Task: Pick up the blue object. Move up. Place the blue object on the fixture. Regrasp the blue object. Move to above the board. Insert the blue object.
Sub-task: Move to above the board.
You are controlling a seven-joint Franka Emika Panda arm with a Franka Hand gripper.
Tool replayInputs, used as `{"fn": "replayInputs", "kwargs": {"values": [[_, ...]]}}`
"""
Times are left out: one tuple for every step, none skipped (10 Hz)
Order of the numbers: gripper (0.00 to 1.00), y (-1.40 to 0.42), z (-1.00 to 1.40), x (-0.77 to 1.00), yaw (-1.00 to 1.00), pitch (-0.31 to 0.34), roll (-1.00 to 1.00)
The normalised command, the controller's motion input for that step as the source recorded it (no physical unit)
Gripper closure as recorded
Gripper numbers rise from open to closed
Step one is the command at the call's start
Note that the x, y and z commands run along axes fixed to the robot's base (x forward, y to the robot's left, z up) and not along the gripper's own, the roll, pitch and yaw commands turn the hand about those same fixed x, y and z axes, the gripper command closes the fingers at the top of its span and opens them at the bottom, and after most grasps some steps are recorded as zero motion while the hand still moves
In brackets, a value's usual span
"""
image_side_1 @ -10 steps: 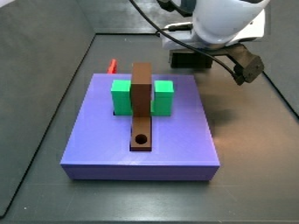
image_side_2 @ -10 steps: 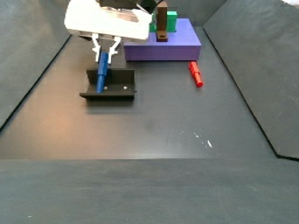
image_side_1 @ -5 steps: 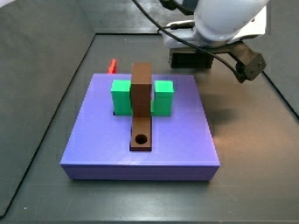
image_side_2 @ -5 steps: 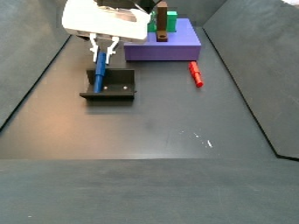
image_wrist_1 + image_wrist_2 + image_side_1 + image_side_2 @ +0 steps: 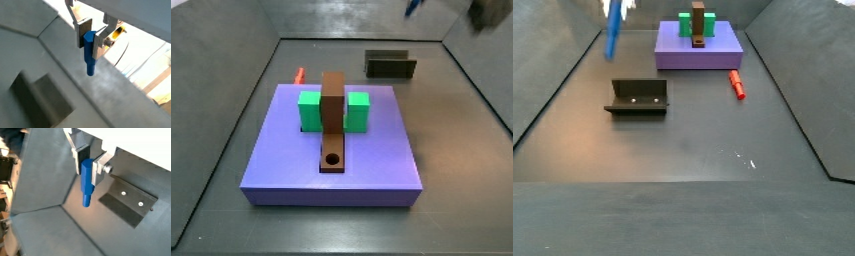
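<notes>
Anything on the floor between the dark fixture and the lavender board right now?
No. In a side view, bare dark floor separates the dark L-shaped fixture from the lavender board. The gripper holds the blue peg aloft.

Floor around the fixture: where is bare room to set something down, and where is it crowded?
Bare floor runs from the fixture toward the near edge, and between it and the red peg. It is crowded at the board with its green blocks and brown strip. The hand grips the blue object high above the floor.
</notes>
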Motion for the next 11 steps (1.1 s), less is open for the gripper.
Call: {"fn": "replayInputs", "kwargs": {"values": [[1.00, -0.01, 1.40, -0.04, -0.03, 0.015, -0.02], [1.00, -0.01, 1.40, -0.05, -0.01, 0.028, -0.01], [1.00, -0.02, 0.68, -0.02, -0.02, 0.040, -0.01], [1.00, -0.01, 0.40, 0.00, -0.01, 0.047, -0.01], [1.00, -1.40, 0.28, -1.11, -0.12, 0.241, -1.00], [1.00, -1.40, 0.32, -1.16, -0.11, 0.232, -1.00], [1.00, -1.40, 0.32, -1.21, -0.10, 0.222, -1.00], [1.00, -1.40, 0.30, -1.24, -0.08, 0.226, -1.00], [1.00, -1.40, 0.30, -1.22, -0.06, 0.234, -1.00], [1.00, -0.75, 0.17, -0.69, -0.03, 0.234, -1.00], [1.00, -0.39, 0.08, -0.37, -0.03, 0.230, -1.00]]}}
